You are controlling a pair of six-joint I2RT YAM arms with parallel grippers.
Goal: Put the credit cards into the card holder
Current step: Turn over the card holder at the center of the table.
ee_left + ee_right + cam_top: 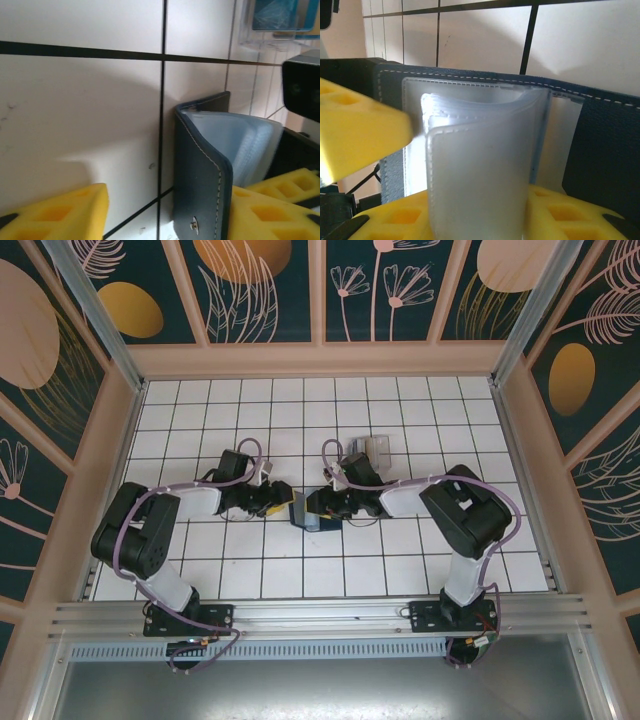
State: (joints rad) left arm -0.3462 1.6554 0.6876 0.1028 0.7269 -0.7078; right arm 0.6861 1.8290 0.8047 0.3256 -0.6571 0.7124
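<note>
Left gripper (167,205) fingers spread, one touching card holder (202,165), which stands open on edge mid tiled table (400,560) between both arms; its clear sleeves (480,150) fill right gripper (480,215), cannot tell whether pinched.

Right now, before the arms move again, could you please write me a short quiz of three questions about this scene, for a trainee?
1. True or false: the card holder lies shut and flat on the table.
2. In the right wrist view, what sits between the right fingers? A) the holder's clear sleeves B) an orange card C) bare table
3. Fill in: bare table shows between the ___ fingers in their own wrist view.

Key: 1 false, it stands open on its edge. 2 A. 3 left: the left fingers are wide apart, with the holder's cover beside one of them.
</note>
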